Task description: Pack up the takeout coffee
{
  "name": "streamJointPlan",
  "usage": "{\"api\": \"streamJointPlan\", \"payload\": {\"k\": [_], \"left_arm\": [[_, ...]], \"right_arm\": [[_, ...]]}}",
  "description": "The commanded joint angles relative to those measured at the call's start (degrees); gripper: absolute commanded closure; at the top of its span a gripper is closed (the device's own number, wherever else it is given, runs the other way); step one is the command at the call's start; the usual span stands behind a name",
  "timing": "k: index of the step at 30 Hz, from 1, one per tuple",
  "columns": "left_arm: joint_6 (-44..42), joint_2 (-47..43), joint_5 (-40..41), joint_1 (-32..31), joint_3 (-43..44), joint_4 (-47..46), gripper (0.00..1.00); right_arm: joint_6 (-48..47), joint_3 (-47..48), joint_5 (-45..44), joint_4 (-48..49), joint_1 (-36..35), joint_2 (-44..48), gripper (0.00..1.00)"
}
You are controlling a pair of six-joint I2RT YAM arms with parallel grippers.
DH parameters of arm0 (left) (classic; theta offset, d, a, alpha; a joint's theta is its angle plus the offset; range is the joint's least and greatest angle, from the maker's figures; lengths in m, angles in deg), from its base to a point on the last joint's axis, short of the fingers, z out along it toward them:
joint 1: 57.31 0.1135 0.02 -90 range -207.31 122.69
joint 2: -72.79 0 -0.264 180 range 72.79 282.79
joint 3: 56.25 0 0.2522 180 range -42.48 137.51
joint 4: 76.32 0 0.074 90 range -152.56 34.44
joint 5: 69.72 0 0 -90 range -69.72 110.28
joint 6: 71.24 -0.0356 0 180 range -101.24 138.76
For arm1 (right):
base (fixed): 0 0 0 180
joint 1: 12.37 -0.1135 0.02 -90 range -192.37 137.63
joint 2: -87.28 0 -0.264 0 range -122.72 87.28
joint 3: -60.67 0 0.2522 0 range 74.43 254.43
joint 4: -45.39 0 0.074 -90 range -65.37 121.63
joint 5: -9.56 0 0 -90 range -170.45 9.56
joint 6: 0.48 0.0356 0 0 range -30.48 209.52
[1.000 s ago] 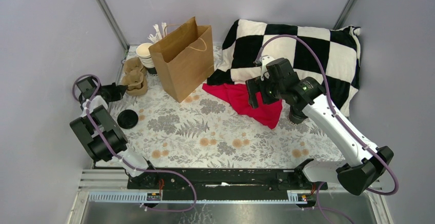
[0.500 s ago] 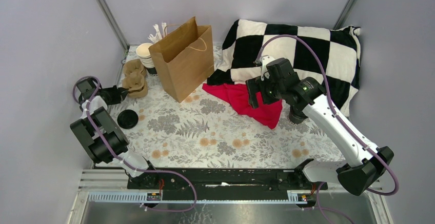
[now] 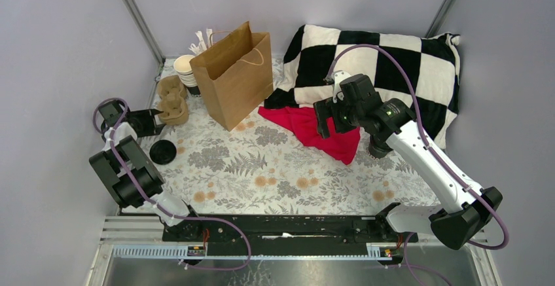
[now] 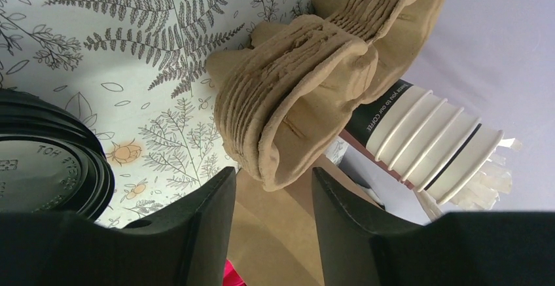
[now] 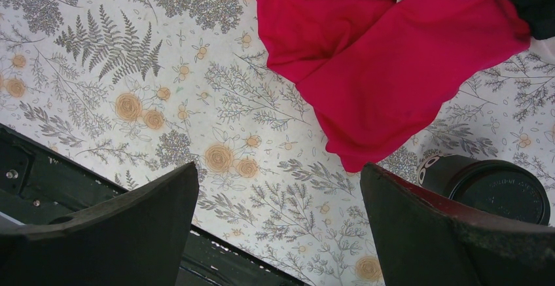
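- The left gripper [image 3: 154, 118], left of the brown paper bag [image 3: 235, 80], has gone from pinched to parted jaws. They clamp nothing, and the pulp cup carriers [image 4: 294, 96] sit just off the tips, seemingly released.
- Packing looks unstarted: the takeout coffee [image 5: 492, 193] stands well right of the bag, past the red cloth [image 5: 379, 50], with its lid on.
- The right gripper [image 5: 278, 168] hangs spread wide and empty above the cloth's edge, near the cup.
- The carriers are ridged, fibrous and nested. The bag is stiff creased paper, standing upright. The lid is smooth, round black plastic.

The right arm [image 3: 425, 156] half hides the takeout coffee [image 3: 377, 150].
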Motion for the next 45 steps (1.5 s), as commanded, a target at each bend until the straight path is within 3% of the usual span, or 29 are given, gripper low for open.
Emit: {"api": "streamJointPlan", "payload": {"k": [1,27,40,45], "left_arm": [[-1.21,1.81,1.30,0.42,1.71,-1.31,0.51],[-5.96,8.20,12.38,-4.15,17.42,15.83,0.69],[-9.81,12.00,18.85,-6.49,24.25,23.32,0.73],[-10.94,12.10,20.31,-6.69,25.34,24.19,0.66]], "right_arm": [[-0.93,0.56,-0.61,1.19,-0.51,0.96,0.00],[-0.92,0.29,-0.62,1.37,-0.53,0.68,0.00],[-0.99,0.42,-0.91,1.39,-0.59,0.72,0.00],[-1.15,0.42,-1.39,1.40,-0.60,0.77,0.00]]}}
